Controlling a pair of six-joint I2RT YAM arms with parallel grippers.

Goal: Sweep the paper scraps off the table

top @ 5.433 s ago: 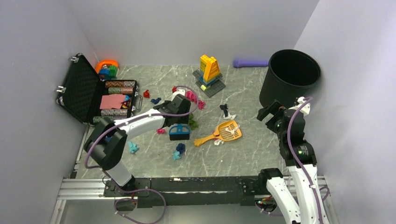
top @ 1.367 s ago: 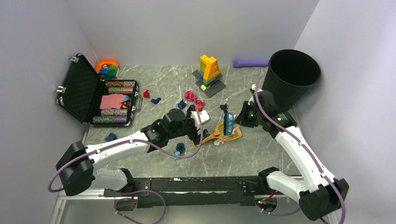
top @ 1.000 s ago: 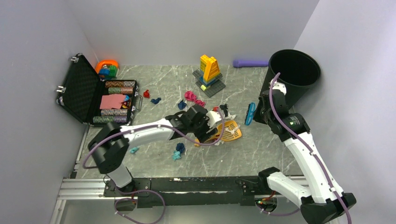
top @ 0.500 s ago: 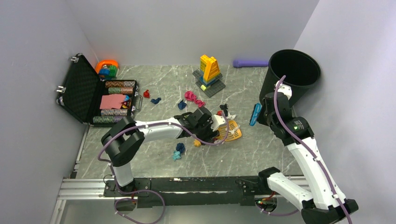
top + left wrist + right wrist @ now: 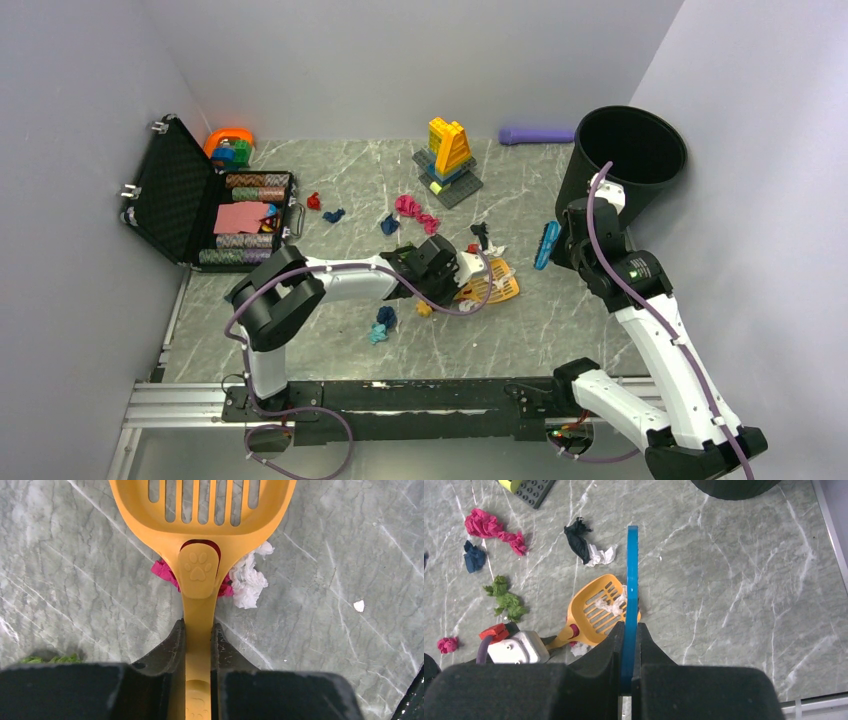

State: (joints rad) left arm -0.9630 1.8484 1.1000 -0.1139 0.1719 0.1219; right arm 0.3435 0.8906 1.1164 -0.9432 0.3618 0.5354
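Paper scraps lie scattered over the table (image 5: pixel 520 330): pink ones (image 5: pixel 412 210), a dark blue one (image 5: pixel 389 225), a blue and teal pair (image 5: pixel 382 322), a red one (image 5: pixel 314 201) and a black one (image 5: pixel 481 235). My left gripper (image 5: pixel 198 630) is shut on the handle of an orange slotted scoop (image 5: pixel 198 575), which lies flat. Pink (image 5: pixel 162 571) and white (image 5: pixel 247 582) scraps sit under the scoop's neck. My right gripper (image 5: pixel 629 630) is shut on a thin blue brush (image 5: pixel 631 570), held above the table just right of the scoop (image 5: pixel 596 612). A white scrap (image 5: pixel 609 604) rests in the scoop.
A tall black bin (image 5: pixel 625 160) stands at the back right, close behind my right arm. An open black case (image 5: pixel 200 205) with chips sits at the left. The yellow-orange brick build (image 5: pixel 448 155) and a purple cylinder (image 5: pixel 537 134) are at the back. A black rail (image 5: pixel 400 400) runs along the near edge.
My left gripper has reached the scoop's handle and closed on it. The right arm lifted the blue brush up and to the right, then held still.
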